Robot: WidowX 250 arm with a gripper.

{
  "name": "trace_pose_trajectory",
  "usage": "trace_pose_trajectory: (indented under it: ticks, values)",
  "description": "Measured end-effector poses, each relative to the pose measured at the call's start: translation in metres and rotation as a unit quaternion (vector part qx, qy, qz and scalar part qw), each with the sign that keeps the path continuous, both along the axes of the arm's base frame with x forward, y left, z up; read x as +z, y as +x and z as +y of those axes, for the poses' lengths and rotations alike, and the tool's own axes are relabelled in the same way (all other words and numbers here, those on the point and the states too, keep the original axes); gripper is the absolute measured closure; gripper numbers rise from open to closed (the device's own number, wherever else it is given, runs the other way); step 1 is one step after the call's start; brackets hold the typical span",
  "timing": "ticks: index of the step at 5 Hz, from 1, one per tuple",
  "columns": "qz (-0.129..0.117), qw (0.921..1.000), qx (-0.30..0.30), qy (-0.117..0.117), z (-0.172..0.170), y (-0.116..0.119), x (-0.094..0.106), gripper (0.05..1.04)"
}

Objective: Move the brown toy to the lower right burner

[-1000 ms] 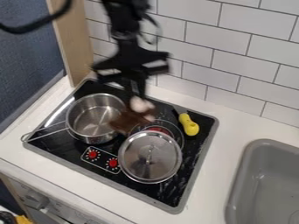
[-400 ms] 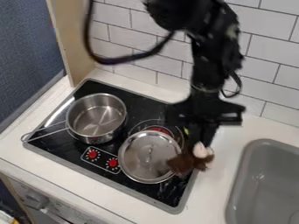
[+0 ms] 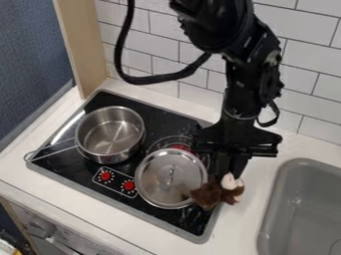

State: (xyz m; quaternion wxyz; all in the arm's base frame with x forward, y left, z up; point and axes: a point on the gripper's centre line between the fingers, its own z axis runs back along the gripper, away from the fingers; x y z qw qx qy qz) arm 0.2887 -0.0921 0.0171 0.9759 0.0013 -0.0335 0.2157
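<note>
A shiny steel pot [image 3: 110, 157] with a wire handle sits on the glossy black stovetop [image 3: 163, 115], left of a round metal lid [image 3: 154, 182]. The fuzzy brown toy [image 3: 209, 194] overlaps the lid's right rim, gripped by the fingers of the black gripper [image 3: 228, 174], their tips hard to make out. The smooth gray sink [image 3: 293, 211] is cut off. The toy has swung right, away from the pot.

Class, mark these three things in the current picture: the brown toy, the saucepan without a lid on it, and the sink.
Brown toy [image 3: 210, 194]: camera view, on its dark brown fur.
Saucepan [image 3: 106, 135]: camera view, on its inner bottom.
Sink [image 3: 311, 167]: camera view, on its grey rim.
</note>
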Motion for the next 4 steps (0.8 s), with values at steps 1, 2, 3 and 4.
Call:
trace_pose_trajectory:
  ticks: [1,2,3,4]
  values:
    - [0.023,0.9994,-0.01,0.025,0.002,-0.004,-0.009,0.776]
    - [0.025,0.9994,-0.018,0.018,0.001,-0.008,-0.014,0.475]
    - [0.042,0.9988,-0.02,0.015,0.011,-0.011,-0.01,0.178]
    - [0.034,0.9992,-0.021,0.002,0.011,-0.007,0.003,0.077]
